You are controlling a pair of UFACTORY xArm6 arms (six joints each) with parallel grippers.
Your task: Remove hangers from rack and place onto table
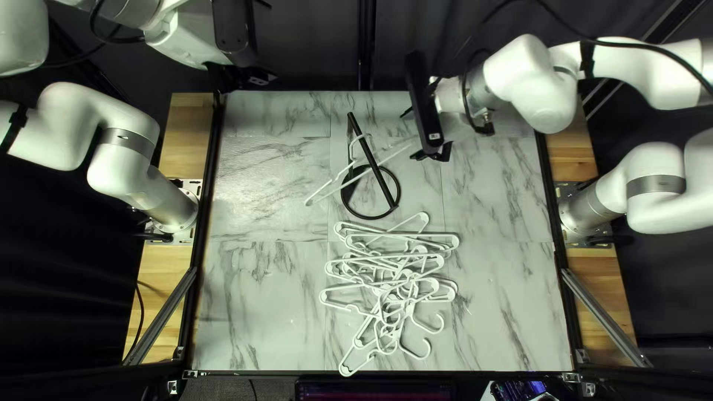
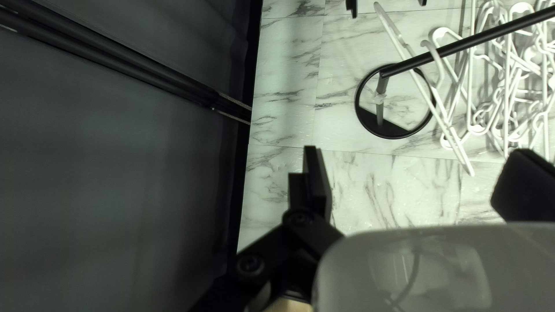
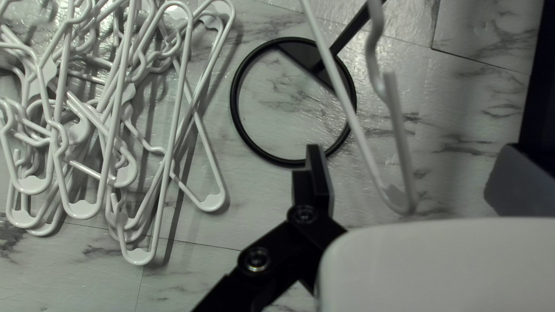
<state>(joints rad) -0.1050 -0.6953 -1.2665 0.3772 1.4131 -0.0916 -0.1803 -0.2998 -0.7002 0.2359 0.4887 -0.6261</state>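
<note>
One hanger (image 3: 346, 104) on the rack (image 1: 377, 170), long axis running ahead from the right claw (image 3: 413, 159), near end lined up with its wide gap; left claw (image 2: 416, 153) is wide too, just farther off tbh

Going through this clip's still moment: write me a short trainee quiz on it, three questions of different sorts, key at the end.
1. True or false: a white plastic hanger hangs on the black rack with a slanting bar and ring-shaped base.

2. Where does the tangled pile of white plastic hangers lie on the marble-patterned table?
a) between the rack and the far edge
b) between the rack and the near edge
c) wholly inside the ring-shaped base

3. Fill the gap, one word: the left tool and the right tool are both ____.

Key: 1 true; 2 b; 3 open.
</note>
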